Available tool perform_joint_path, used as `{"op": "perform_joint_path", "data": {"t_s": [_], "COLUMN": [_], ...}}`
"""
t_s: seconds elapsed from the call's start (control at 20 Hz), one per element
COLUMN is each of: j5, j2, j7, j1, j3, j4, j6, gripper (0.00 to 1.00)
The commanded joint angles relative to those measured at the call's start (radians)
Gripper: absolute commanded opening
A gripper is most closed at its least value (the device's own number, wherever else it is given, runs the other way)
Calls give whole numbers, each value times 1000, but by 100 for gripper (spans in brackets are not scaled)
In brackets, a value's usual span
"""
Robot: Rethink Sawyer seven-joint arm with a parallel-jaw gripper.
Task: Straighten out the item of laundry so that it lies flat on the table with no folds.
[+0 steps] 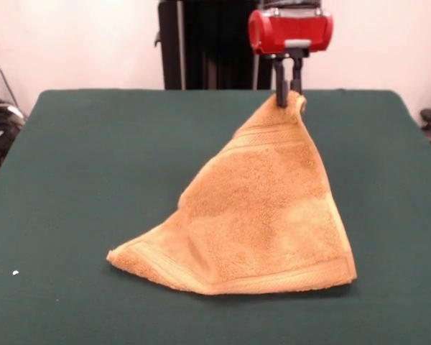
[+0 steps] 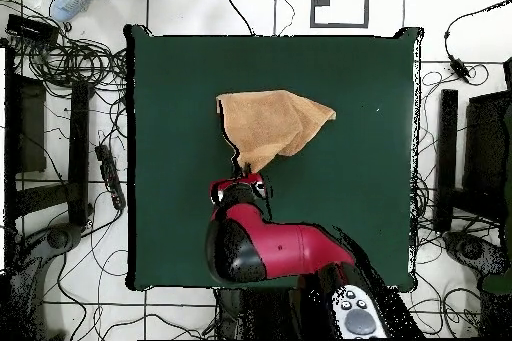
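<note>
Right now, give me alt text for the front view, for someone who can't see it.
The gripper holds one corner of an orange-tan towel lifted above the green table, so the towel hangs like a tent with its lower edge resting on the cloth.

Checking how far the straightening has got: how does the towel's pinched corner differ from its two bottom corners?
The pinched corner of the towel is raised off the table, clamped in the gripper; the bottom corners rest on the table, free. The pinched corner is bunched narrow; the bottom corners spread wide. All share the same orange-tan terry.
</note>
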Motion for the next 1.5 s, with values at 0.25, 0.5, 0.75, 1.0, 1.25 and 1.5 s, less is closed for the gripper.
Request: {"op": "perform_joint_path", "data": {"t_s": [0.25,0.5,0.75,1.0,1.25,1.5], "j5": [217,284,338,363,384,379], "j2": [45,39,40,45,30,28], "j7": [372,386,405,430,443,442], "j1": [139,175,231,258,285,283], "j3": [-62,-58,-77,-75,-87,-87], "j4": [190,222,227,223,219,215], "j6": [-106,-110,-128,-123,-97,-80], "gripper": [0,0,0,0,0,0]}}
